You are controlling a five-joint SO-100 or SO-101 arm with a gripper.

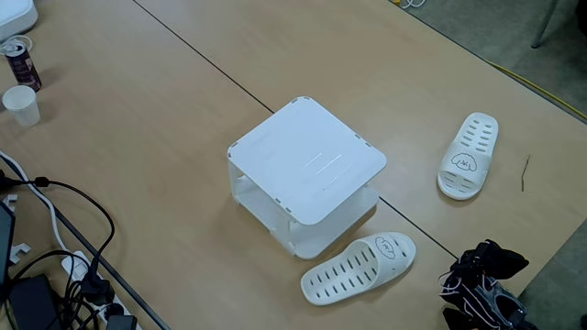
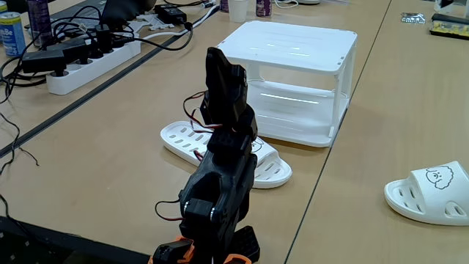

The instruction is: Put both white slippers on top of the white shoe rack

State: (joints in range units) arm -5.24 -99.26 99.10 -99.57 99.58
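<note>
Currently white shoe rack [image 1: 307, 160] top bare; white slippers [image 1: 358, 268] [image 1: 468, 156] on table [image 1: 183, 119] at 5 and 3 o'clock; jaws shut, empty.

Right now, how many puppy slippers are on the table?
2. One slipper lies on the table right beside the white shoe rack; the other slipper lies farther away, apart from it. None sits on the rack.

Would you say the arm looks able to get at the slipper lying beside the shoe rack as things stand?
Probably yes. That white slipper lies flat on the table just in front of the white shoe rack, close beyond the arm, with nothing resting on it. The rack beside it might crowd the approach slightly.
</note>
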